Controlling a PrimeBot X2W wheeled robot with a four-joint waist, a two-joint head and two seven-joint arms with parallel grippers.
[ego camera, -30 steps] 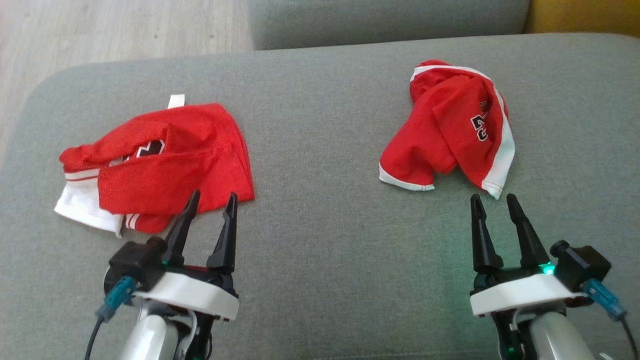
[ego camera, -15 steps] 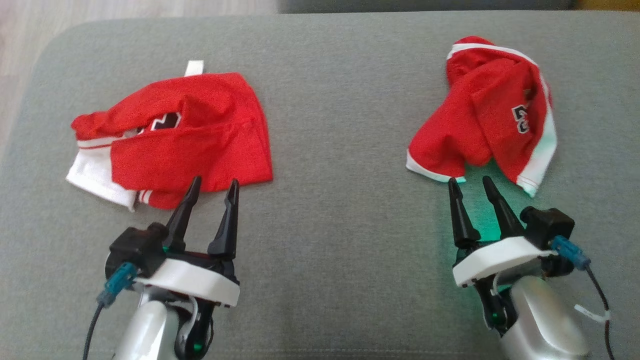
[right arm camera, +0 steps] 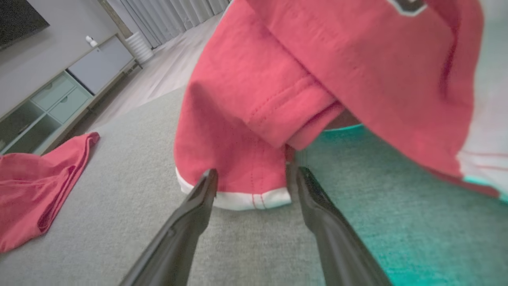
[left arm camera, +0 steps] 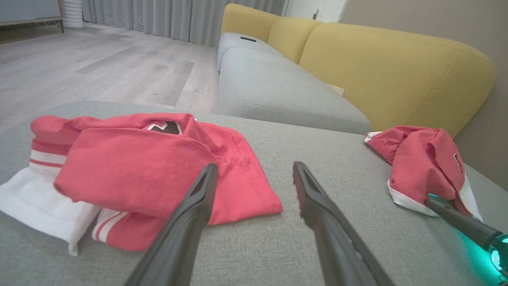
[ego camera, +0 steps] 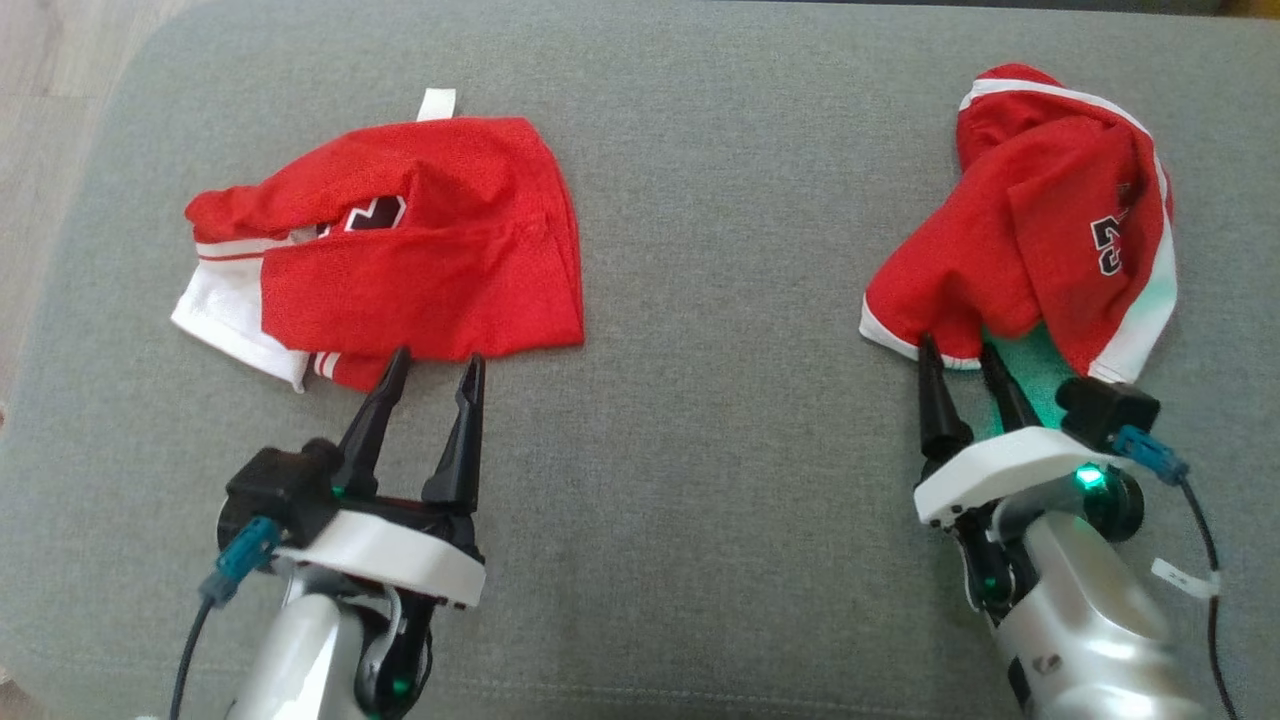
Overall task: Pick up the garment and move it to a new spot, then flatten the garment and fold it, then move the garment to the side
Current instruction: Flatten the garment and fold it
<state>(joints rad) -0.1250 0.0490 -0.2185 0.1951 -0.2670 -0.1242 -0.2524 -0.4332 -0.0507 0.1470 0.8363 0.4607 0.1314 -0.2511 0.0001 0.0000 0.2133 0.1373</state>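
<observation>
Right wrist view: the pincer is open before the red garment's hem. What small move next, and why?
Probably ease the right pincer forward a little and shut it on the white-trimmed hem of the red garment. Its jaws stand open with the hem right at their tips, nothing gripped.

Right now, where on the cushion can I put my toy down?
The widest bare patch of the gray cushion lies in the middle, between the left red garment and the right red garment. Another bare strip runs nearer, between the left gripper and right gripper. It is crowded at each garment's near hem, where they point in.
</observation>
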